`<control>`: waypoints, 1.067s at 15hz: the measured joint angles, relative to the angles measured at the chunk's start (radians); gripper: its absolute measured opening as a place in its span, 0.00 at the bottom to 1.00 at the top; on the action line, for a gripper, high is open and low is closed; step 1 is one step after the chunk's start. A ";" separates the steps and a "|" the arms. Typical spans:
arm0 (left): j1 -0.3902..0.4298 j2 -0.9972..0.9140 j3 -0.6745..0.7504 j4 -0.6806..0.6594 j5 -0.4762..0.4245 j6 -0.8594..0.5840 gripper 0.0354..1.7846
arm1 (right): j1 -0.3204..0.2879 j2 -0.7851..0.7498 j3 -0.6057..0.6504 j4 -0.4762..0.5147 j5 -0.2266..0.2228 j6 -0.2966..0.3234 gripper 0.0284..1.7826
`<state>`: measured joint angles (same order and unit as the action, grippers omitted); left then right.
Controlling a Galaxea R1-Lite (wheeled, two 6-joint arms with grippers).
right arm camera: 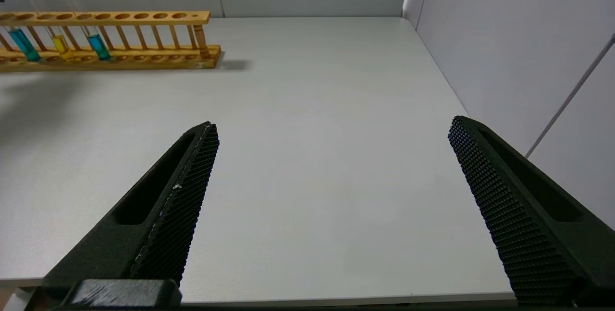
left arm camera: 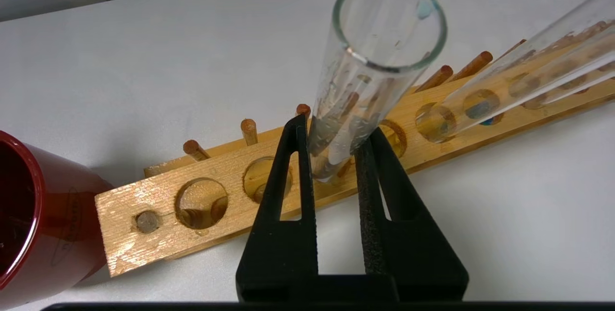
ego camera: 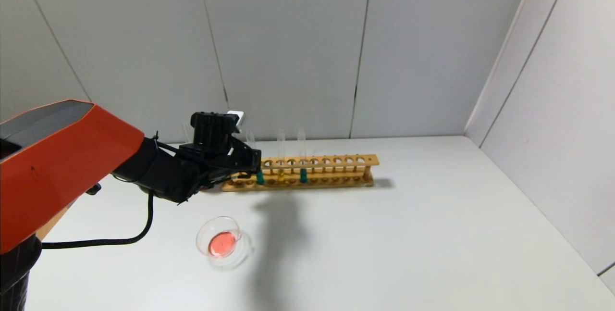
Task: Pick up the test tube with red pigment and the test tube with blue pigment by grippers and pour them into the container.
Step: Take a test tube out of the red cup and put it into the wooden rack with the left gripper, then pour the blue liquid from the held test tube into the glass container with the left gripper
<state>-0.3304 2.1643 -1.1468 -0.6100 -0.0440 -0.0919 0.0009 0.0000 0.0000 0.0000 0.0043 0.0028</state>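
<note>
The blue tube (left arm camera: 379,56) stood in the rack (ego camera: 307,172) at its left end — the left gripper (left arm camera: 336,145) clenched on its glass. Nearer, the dish (ego camera: 222,242) held red liquid; the right gripper (right arm camera: 331,133) hung wide apart over the table (right arm camera: 312,157).

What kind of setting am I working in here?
Probably a mock chemistry bench in a test cell: a wooden test tube rack holding tubes of coloured liquid, a glass dish with red liquid, a bare white table and plain grey panel walls.
</note>
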 joint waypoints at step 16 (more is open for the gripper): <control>-0.011 -0.254 -0.011 0.013 0.024 0.110 0.15 | 0.000 0.000 0.000 0.000 0.000 0.000 0.98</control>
<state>-0.3411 1.9102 -1.1579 -0.5968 -0.0196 0.0183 0.0013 0.0000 0.0000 0.0000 0.0043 0.0023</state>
